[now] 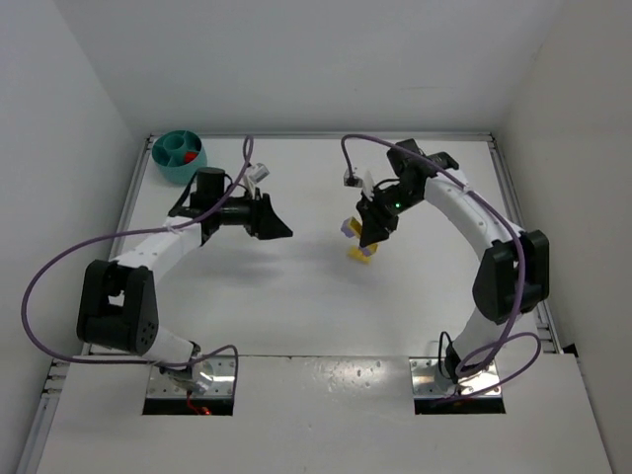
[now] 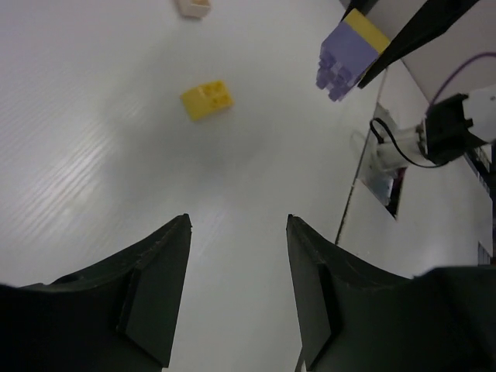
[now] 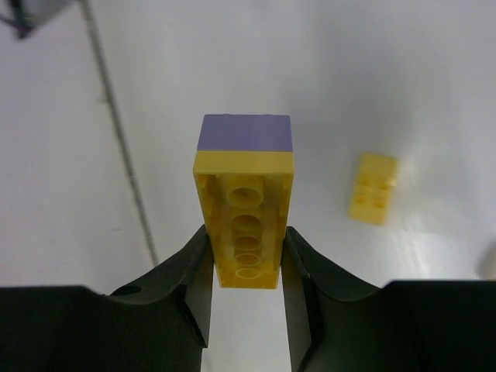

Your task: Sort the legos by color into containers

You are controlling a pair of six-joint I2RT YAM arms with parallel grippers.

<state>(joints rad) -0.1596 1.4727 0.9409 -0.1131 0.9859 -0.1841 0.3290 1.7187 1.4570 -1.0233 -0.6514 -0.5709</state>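
Note:
My right gripper (image 3: 246, 232) is shut on a long yellow lego (image 3: 246, 225) with a purple lego (image 3: 244, 132) stuck along its length. From above, that gripper (image 1: 367, 237) hangs over the table's middle, the purple lego (image 1: 346, 228) showing at its tip. A small yellow lego (image 3: 373, 187) lies loose on the table just beside it (image 1: 360, 254). My left gripper (image 2: 239, 225) is open and holds nothing; it hovers left of centre (image 1: 276, 225), facing the loose yellow lego (image 2: 207, 100) and the held stack (image 2: 345, 54). The teal bowl (image 1: 166, 158) stands at the far left corner with a red lego (image 1: 189, 156) in one compartment.
White walls close in the table on three sides. A metal rail (image 1: 513, 212) runs along the right edge. Purple cables (image 1: 59, 267) loop off both arms. A small pale piece (image 2: 194, 6) lies at the top edge of the left wrist view.

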